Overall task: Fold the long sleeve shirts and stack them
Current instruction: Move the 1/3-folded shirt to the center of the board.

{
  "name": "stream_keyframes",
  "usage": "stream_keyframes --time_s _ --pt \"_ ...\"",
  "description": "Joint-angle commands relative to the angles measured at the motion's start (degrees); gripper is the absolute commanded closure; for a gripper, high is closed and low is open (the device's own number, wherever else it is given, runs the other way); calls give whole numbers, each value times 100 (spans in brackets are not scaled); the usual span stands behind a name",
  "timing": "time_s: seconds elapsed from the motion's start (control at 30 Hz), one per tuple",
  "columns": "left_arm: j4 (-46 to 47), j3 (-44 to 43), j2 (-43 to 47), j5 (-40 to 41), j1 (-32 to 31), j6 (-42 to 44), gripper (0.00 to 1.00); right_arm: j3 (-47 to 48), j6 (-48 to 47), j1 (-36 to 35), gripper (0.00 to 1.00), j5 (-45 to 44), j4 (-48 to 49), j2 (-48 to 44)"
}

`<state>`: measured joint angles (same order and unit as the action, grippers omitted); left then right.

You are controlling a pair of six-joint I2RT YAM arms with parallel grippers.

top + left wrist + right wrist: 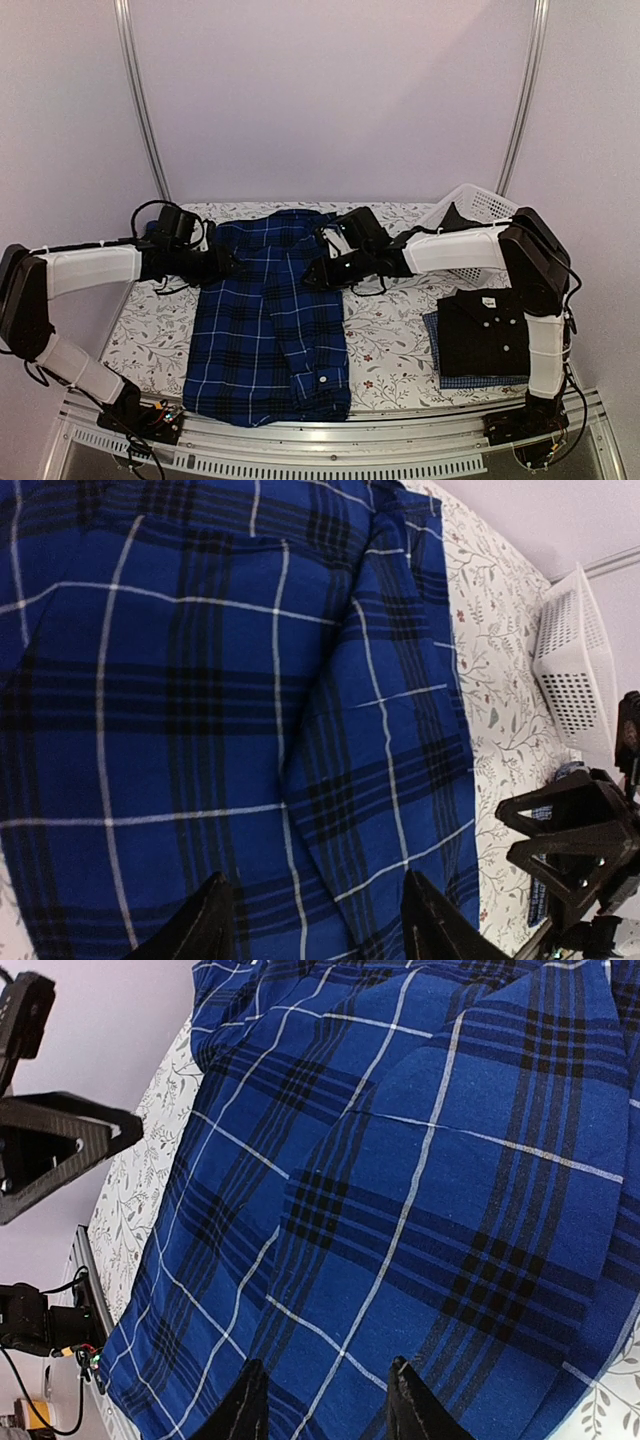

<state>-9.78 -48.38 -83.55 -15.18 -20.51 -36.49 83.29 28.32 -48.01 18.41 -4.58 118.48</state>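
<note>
A dark blue plaid long sleeve shirt [265, 330] lies lengthwise in the middle of the table, only its right side folded inward. My left gripper [235, 265] hovers at its upper left edge. Its fingers [205, 925] stand apart over the plaid cloth [200, 680], and nothing is between them. My right gripper [312, 275] is at the upper right edge, open [325, 1400] above the plaid [420, 1180], gripping nothing. A folded black shirt [485, 330] with white buttons rests on a fine blue check shirt [480, 381] at the right.
A white lattice basket [472, 210] with dark cloth in it stands at the back right, behind my right arm. It also shows in the left wrist view as the basket [575, 670]. The flowered tablecloth [390, 340] separates the plaid shirt from the stack.
</note>
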Motion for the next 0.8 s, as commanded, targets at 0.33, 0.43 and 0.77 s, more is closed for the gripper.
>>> stream_keyframes --time_s 0.33,0.43,0.77 --pt "-126 1733 1455 778 32 -638 44 153 552 171 61 775 809 813" --pt "18 1901 1367 631 -4 -631 45 153 649 248 61 787 907 965" --pt "404 1941 542 611 -385 -731 45 -160 850 524 61 593 1069 1156"
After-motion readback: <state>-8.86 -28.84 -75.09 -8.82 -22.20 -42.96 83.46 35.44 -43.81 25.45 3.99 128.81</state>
